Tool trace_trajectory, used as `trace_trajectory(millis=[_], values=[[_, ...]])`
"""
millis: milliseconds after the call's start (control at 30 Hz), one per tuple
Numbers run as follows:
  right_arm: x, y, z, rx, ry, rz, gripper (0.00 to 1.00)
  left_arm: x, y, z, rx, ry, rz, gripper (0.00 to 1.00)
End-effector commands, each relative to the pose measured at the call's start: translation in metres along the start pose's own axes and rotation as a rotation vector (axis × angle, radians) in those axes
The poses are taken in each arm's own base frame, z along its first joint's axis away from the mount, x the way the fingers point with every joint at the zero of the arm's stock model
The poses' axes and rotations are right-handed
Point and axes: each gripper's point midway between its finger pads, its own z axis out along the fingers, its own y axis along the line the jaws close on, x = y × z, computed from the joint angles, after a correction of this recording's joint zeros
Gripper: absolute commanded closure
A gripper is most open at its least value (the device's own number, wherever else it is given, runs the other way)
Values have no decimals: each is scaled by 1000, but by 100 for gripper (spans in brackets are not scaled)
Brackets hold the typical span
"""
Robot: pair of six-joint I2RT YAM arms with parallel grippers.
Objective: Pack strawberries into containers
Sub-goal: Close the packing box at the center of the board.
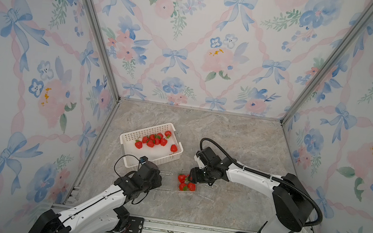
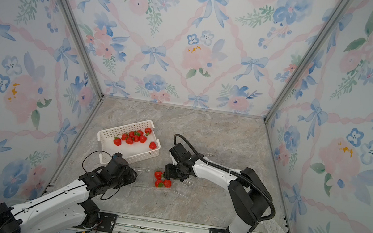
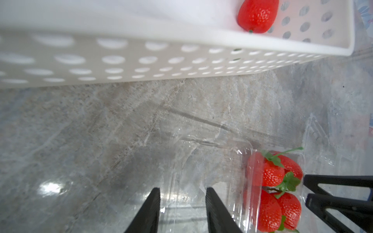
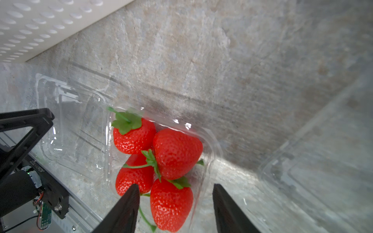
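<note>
- The strawberries (image 1: 156, 140) look light, glossy and a little slippery. I judge that a soft pinch across the red body is safer than a pull on the green cap.
- Most of them lie in the white basket (image 1: 162, 158). Four berries (image 4: 175, 153) fill one clear container (image 4: 209, 149), and its lid (image 4: 76, 129) lies open beside it.
- The containers are thin and light, so they will probably slide or bend when pushed.
- The right gripper (image 4: 176, 186) hangs over the filled container with jaws apart, holding nothing.
- The left gripper (image 3: 183, 190) is above the open lid, jaws apart. Whether they touch the plastic I cannot tell.
- An empty container (image 4: 302, 171) lies near, and the basket wall stands close beyond the lid.
</note>
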Motion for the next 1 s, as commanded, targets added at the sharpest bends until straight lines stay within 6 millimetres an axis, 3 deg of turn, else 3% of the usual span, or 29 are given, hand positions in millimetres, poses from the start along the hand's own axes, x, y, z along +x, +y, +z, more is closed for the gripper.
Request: trace_trajectory(millis=[0,733,967], values=[[6,-8,7,4,28,31,40,-6,-13,-6,40,-8,12,60],[5,-10,11,-29,31,53,39,-22,-48,-24,151,-45,43,61],[2,-21,1,3,-20,94,36,-25,-61,-25,167,-49,61,61]])
